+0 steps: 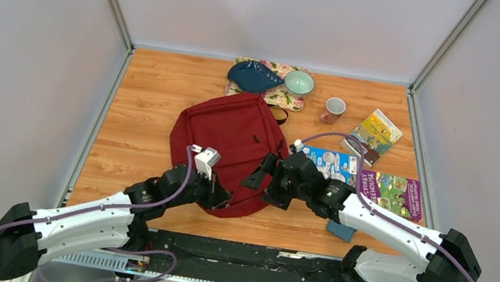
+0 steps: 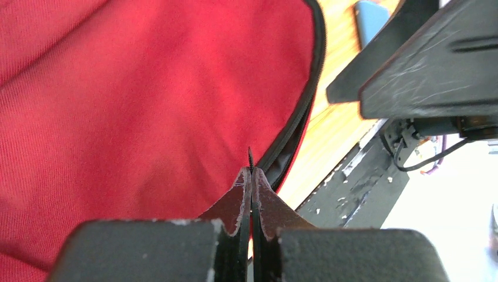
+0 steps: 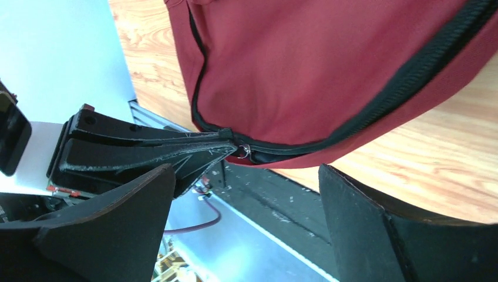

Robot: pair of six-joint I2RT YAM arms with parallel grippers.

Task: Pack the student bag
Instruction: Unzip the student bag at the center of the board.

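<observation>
L gripper (image 2: 251, 173) was pinched tight on the small black zip pull (image 3: 242, 151) at the near rim of the large dark red fabric backpack (image 1: 233, 135). The bag lay mid-table on the wooden tabletop (image 1: 150, 97), long axis running away from the arm bases. R gripper (image 1: 261, 173) hung w/ jaws wide, nothing in them, just beside the bag's near-right edge; the black zip track (image 3: 411, 76) curved off from the pull toward that R side, so prob. the next move turns on dragging that way.
</observation>
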